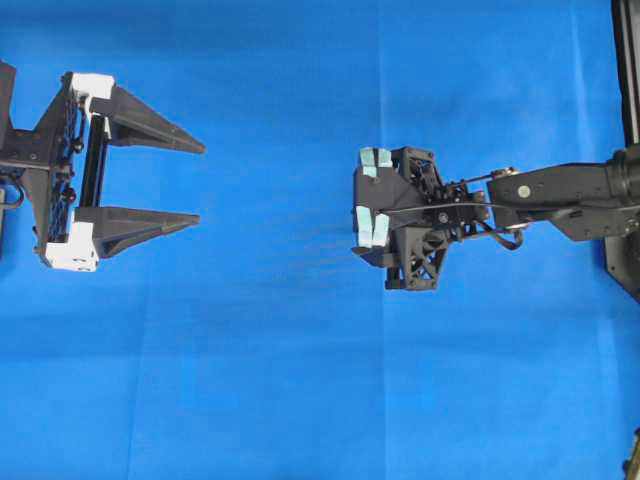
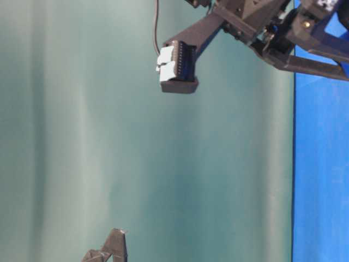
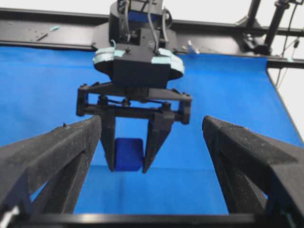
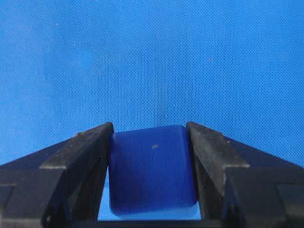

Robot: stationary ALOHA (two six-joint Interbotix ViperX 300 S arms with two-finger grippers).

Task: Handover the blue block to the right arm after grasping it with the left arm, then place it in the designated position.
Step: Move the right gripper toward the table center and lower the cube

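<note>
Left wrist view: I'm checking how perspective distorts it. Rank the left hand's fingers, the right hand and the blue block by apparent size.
1. Left hand's fingers, looming because nearest the camera.
2. Right hand.
3. Blue block, clamped between the right fingers.

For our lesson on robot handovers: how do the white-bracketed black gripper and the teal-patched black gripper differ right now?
The white-bracketed black gripper is open and empty; the teal-patched black gripper is shut on the dark-blue cube. The white-bracketed one lies level, fingers sideways; the teal-patched one points down. Both have two pointed black fingers.
</note>
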